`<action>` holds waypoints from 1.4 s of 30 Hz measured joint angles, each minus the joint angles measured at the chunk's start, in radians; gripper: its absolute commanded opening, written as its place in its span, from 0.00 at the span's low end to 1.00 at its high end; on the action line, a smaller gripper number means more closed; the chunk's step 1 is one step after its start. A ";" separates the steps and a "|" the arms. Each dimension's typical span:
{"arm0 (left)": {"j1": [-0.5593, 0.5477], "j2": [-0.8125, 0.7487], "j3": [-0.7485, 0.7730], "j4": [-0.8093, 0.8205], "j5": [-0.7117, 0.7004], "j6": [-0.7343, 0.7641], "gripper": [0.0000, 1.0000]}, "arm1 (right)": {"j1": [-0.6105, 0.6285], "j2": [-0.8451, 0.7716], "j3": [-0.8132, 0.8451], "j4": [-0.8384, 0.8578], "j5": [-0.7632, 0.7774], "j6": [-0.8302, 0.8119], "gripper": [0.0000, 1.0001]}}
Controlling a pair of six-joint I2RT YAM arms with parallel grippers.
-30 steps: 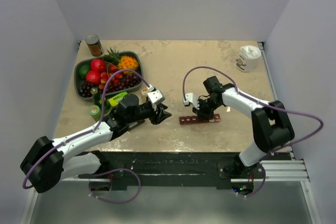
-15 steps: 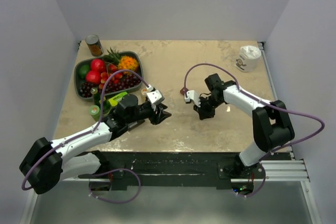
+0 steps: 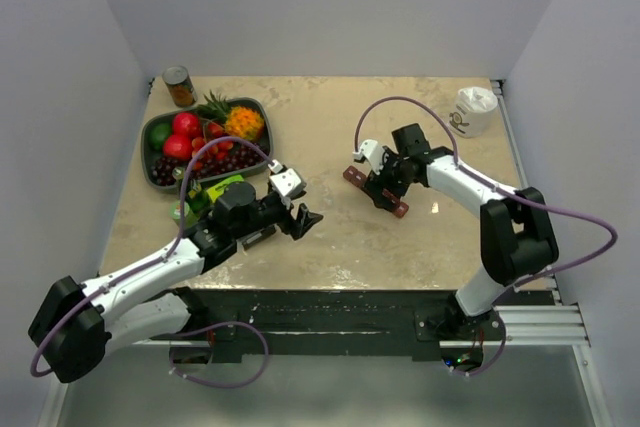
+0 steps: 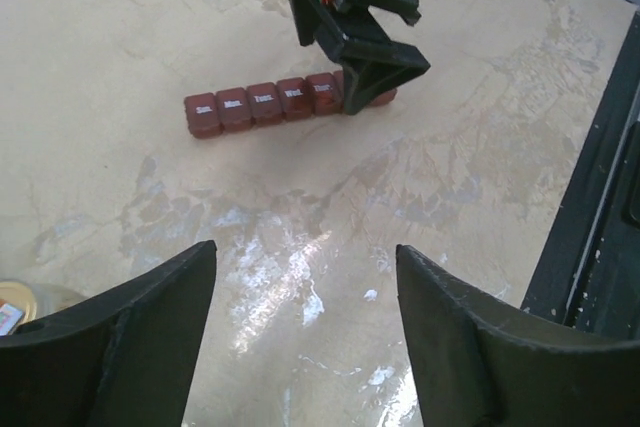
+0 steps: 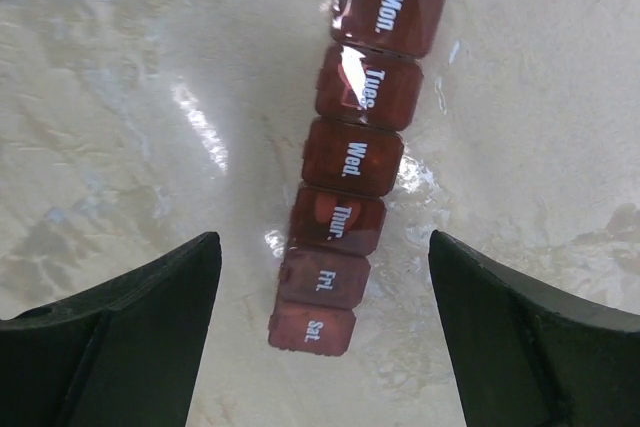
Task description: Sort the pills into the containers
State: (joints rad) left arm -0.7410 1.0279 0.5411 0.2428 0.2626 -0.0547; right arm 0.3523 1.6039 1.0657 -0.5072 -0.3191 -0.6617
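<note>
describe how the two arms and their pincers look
Both the left arm and right arm have white shells with bulky black joints. A thin purple cable loops loosely along each one. A small white camera block sits at each wrist. The left pincer and right pincer are matte black, with two broad, wedge-shaped fingers.

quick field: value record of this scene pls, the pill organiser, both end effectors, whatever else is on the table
organiser: long dark red-brown translucent plastic pill strip, flat on the beige table, lids shut, labels Mon to Sat legible
right end effector: open, straddling the strip near Thur, fingers not touching it
left end effector: open, empty, over bare tabletop
also present: grey-green fruit bowl, metal can, white cup
</note>
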 measured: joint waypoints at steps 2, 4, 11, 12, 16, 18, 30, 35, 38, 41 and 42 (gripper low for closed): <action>0.000 -0.021 0.000 -0.012 -0.034 0.011 0.79 | 0.000 0.042 0.000 0.022 0.044 0.026 0.86; 0.000 -0.036 0.000 -0.025 -0.061 0.017 0.80 | 0.000 0.071 0.000 0.037 0.084 0.041 0.86; 0.000 -0.056 0.000 -0.050 -0.110 0.049 0.82 | 0.000 0.105 -0.004 0.071 0.129 0.053 0.65; 0.000 -0.056 0.000 -0.050 -0.110 0.051 0.82 | 0.000 0.111 -0.005 0.071 0.126 0.051 0.62; 0.000 -0.043 0.000 -0.050 -0.088 0.081 0.82 | 0.000 0.145 -0.008 0.058 0.104 0.034 0.42; 0.000 -0.037 0.000 -0.054 -0.054 0.129 0.82 | 0.000 0.150 -0.012 0.048 0.083 0.013 0.35; -0.003 -0.080 -0.042 -0.161 0.304 0.558 0.79 | 0.055 -0.032 -0.198 -0.139 -0.048 -0.414 0.67; -0.022 0.010 -0.064 -0.162 0.329 0.582 0.72 | 0.053 -0.042 -0.199 -0.193 -0.071 -0.504 0.87; -0.026 0.058 -0.063 -0.146 0.301 0.521 0.60 | 0.053 -0.064 -0.195 -0.198 -0.119 -0.510 0.88; -0.026 0.110 -0.049 -0.108 0.257 0.402 0.43 | 0.060 -0.094 -0.179 -0.187 -0.175 -0.495 0.87; -0.026 0.129 -0.043 -0.080 0.241 0.344 0.38 | 0.069 -0.104 -0.176 -0.163 -0.195 -0.477 0.87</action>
State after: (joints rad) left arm -0.7670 1.1568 0.4976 0.1623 0.5041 0.2897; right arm 0.4210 1.5002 0.8898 -0.6704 -0.5137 -1.1385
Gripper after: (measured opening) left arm 0.500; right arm 0.873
